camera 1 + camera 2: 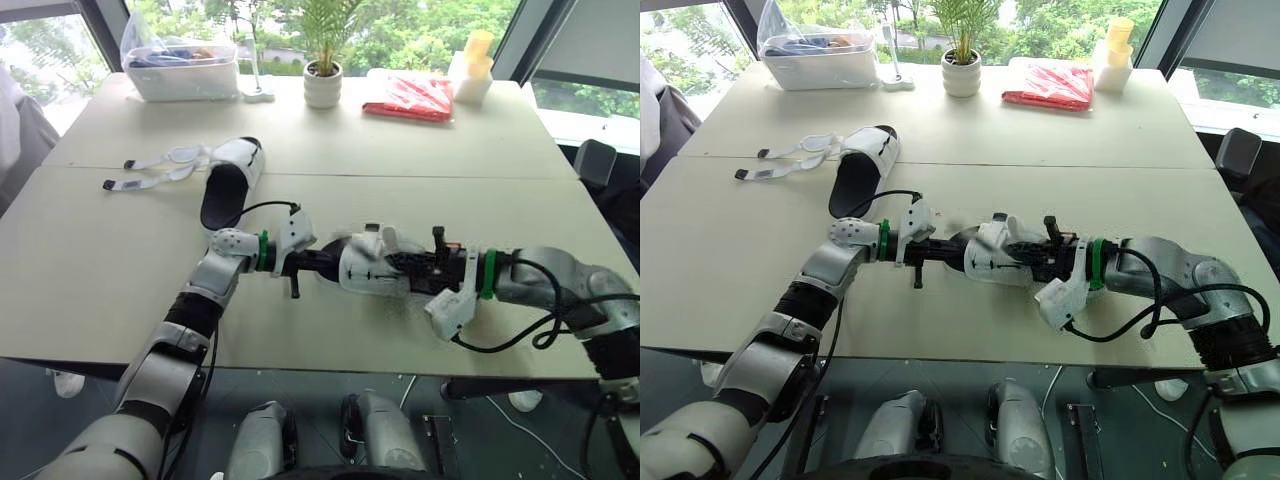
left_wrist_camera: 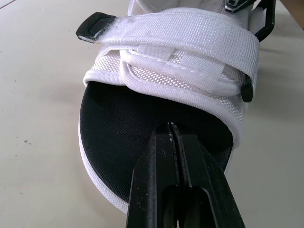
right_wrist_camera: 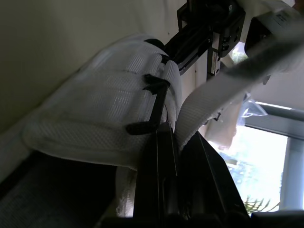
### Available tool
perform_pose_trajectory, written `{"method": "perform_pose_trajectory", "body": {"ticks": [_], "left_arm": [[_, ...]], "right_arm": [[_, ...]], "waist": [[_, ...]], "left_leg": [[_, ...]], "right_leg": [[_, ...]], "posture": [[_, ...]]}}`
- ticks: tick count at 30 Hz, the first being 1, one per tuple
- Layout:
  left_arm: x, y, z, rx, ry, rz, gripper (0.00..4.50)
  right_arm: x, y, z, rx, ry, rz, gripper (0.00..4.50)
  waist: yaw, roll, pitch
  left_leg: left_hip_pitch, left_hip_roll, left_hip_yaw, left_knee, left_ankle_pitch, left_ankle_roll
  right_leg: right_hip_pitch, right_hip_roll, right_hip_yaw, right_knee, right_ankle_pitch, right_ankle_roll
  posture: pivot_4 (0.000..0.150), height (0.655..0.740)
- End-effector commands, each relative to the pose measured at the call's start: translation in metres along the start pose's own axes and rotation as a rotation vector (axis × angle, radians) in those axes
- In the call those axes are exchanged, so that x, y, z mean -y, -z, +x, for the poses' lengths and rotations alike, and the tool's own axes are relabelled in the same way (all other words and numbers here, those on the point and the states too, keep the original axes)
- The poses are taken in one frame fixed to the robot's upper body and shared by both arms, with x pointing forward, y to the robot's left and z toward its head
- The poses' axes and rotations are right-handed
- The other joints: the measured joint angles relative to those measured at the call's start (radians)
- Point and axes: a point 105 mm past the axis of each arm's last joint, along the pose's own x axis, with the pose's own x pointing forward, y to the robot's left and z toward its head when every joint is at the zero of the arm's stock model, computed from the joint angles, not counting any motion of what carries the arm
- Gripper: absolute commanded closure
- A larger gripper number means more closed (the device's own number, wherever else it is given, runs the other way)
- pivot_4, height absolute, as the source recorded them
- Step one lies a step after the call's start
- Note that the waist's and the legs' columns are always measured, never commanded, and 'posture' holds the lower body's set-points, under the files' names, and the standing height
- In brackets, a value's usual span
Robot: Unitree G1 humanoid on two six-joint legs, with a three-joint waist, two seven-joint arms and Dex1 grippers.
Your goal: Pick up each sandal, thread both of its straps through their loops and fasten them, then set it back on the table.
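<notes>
Currently the near sandal [image 1: 368,266] sits at the front middle of the desk [image 1: 100,270], lying crosswise between the two arms; whether its sole rests on the surface cannot be told. In the left wrist view a fastened strap [image 2: 180,28] with a black tip lies across the sandal's white mesh upper, above the black footbed. The left tool [image 2: 171,127] has its two black fingers pressed together with no gap, their tips at the rim of the upper over the footbed; whether they pinch any part of it is unclear. The right tool [image 3: 174,127] meets the sandal from the opposite end and is clamped on a loose strap [image 3: 209,92], a white webbing band that comes out from between the fingers beside a black loop [image 3: 154,102]. Farther back on the robot's left lies the second sandal [image 1: 232,180], its two open straps [image 1: 160,170] spread flat on the desk. Along the far edge stand a clear bin [image 1: 180,68], a potted plant [image 1: 323,85] and a red packet [image 1: 408,97].
</notes>
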Motion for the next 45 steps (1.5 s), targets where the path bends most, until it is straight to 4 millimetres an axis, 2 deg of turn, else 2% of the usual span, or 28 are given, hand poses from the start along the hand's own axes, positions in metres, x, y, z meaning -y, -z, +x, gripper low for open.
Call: {"method": "perform_pose_trajectory", "body": {"ticks": [1, 4, 6, 9, 13, 16, 20, 21, 23, 25, 29, 30, 33, 35, 37, 40, 45], "left_arm": [[0.002, 0.009, 0.0, -0.038, 0.008, -0.015, 4.5], [0.002, 0.01, 0.0, -0.041, 0.009, -0.014, 4.5], [0.002, 0.01, 0.0, -0.041, 0.01, -0.012, 4.5], [0.002, 0.01, 0.0, -0.038, 0.01, -0.012, 4.5], [0.003, 0.01, 0.0, -0.038, 0.012, -0.013, 4.5], [0.004, 0.011, 0.001, -0.036, 0.013, -0.015, 4.5], [0.006, 0.011, 0.001, -0.036, 0.021, -0.017, 4.5], [0.006, 0.011, 0.001, -0.036, 0.024, -0.018, 4.5], [0.007, 0.011, 0.001, -0.036, 0.028, -0.019, 4.5], [0.007, 0.011, 0.002, -0.037, 0.032, -0.02, 4.5], [0.006, 0.01, 0.004, -0.037, 0.036, -0.019, 4.5], [0.006, 0.009, 0.004, -0.036, 0.037, -0.02, 4.5], [0.006, 0.008, 0.005, -0.034, 0.039, -0.019, 4.5], [0.006, 0.008, 0.005, -0.034, 0.04, -0.019, 4.5], [0.006, 0.009, 0.005, -0.036, 0.042, -0.018, 4.5], [0.005, 0.008, 0.003, -0.038, 0.038, -0.017, 4.5], [0.004, 0.009, 0.0, -0.044, 0.03, -0.015, 4.5]], "right_arm": [[0.006, 0.014, -0.003, -0.072, 0.057, -0.031, 4.48], [0.008, 0.017, -0.002, -0.093, 0.094, 0.041, 4.48], [0.01, 0.018, -0.001, -0.102, 0.126, 0.172, 4.48], [0.027, 0.027, 0.0, -0.131, 0.205, 0.37, 3.54], [0.056, 0.033, -0.004, -0.122, 0.276, 0.463, 1.62], [0.063, 0.029, -0.014, -0.1, 0.255, 0.529, 1.62], [0.056, 0.024, -0.036, -0.136, 0.199, 0.712, 1.62], [0.053, 0.025, -0.043, -0.166, 0.201, 0.798, 1.62], [0.054, 0.022, -0.058, -0.174, 0.281, 1.14, 1.62], [0.055, 0.001, -0.061, -0.088, 0.289, 1.464, 1.62], [0.038, -0.058, -0.053, 0.048, 0.093, 1.965, 1.62], [0.034, -0.07, -0.05, 0.07, 0.044, 2.052, 1.62], [0.028, -0.089, -0.046, 0.087, -0.042, 2.187, 1.62], [0.018, -0.092, -0.04, 0.042, -0.08, 2.267, 1.62], [0.008, -0.084, -0.033, -0.033, -0.052, 2.312, 1.62], [-0.01, -0.073, -0.012, -0.077, -0.011, 2.491, 1.62], [-0.016, -0.056, 0.011, -0.108, 0.052, 2.589, 1.62]], "waist": [[0.0, 0.0, 0.0], [0.0, 0.0, 0.0], [0.0, 0.0, 0.0], [0.0, 0.0, 0.0], [0.0, 0.0, 0.0], [0.001, 0.0, 0.0], [0.006, 0.0, 0.0], [0.006, -0.001, 0.0], [0.007, 0.0, 0.0], [0.003, 0.0, 0.0], [0.005, -0.001, 0.0], [0.005, -0.001, 0.0], [0.003, -0.001, 0.0], [0.004, -0.001, 0.0], [0.004, -0.001, 0.0], [0.002, -0.004, -0.001], [0.003, -0.003, -0.001]], "left_leg": [[0.0, 0.0, 0.0, 0.0, 0.0, 0.0], [0.0, 0.0, 0.0, 0.0, 0.0, 0.0], [0.0, 0.0, 0.0, 0.0, 0.0, 0.0], [0.001, 0.0, -0.001, 0.0, 0.0, 0.0], [0.001, 0.0, -0.001, 0.001, 0.0, 0.0], [0.001, 0.0, -0.002, 0.001, 0.0, 0.0], [0.0, 0.0, -0.003, 0.001, 0.0, 0.001], [0.0, 0.0, -0.003, 0.001, 0.0, 0.001], [0.0, 0.0, -0.003, 0.001, 0.0, 0.001], [0.001, 0.001, -0.004, 0.001, 0.0, 0.001], [0.001, 0.001, -0.006, 0.001, -0.001, 0.002], [0.001, 0.001, -0.007, 0.0, -0.001, 0.002], [0.0, 0.0, -0.007, 0.0, -0.002, 0.004], [0.0, 0.0, -0.007, 0.001, -0.002, 0.004], [0.0, 0.0, -0.007, 0.001, -0.003, 0.004], [0.0, 0.0, -0.007, 0.001, -0.003, 0.004], [-0.001, 0.0, -0.006, 0.001, -0.002, 0.004]], "right_leg": [[0.0, 0.0, 0.0, 0.0, 0.0, 0.0], [0.0, 0.001, 0.0, 0.0, 0.0, 0.0], [0.0, 0.001, 0.0, 0.0, 0.0, 0.0], [0.002, 0.002, 0.0, -0.001, 0.0, 0.0], [0.002, 0.002, 0.0, 0.0, 0.0, 0.0], [0.002, 0.001, 0.0, -0.001, 0.0, 0.0], [0.002, 0.001, 0.0, -0.001, 0.0, -0.001], [0.002, 0.001, -0.001, -0.001, 0.0, -0.001], [0.002, 0.001, -0.001, -0.001, 0.0, -0.001], [0.002, 0.0, -0.001, -0.001, 0.001, -0.002], [0.003, -0.001, -0.003, -0.001, 0.001, -0.003], [0.003, -0.001, -0.003, -0.002, 0.001, -0.003], [0.004, -0.002, -0.004, -0.003, 0.001, -0.003], [0.004, -0.002, -0.004, -0.003, 0.001, -0.003], [0.004, -0.002, -0.004, -0.003, 0.001, -0.003], [0.004, -0.002, -0.004, -0.003, 0.001, -0.003], [0.003, -0.002, -0.004, -0.003, 0.002, -0.003]], "posture": [[0.15, 0.7288], [0.15, 0.7288], [0.15, 0.7288], [0.15, 0.7288], [0.15, 0.7288], [0.15, 0.7288], [0.15, 0.7288], [0.15, 0.7288], [0.15, 0.7288], [0.15, 0.7288], [0.15, 0.7288], [0.15, 0.7288], [0.15, 0.7288], [0.15, 0.7288], [0.15, 0.7288], [0.15, 0.7288], [0.15, 0.7288]]}}
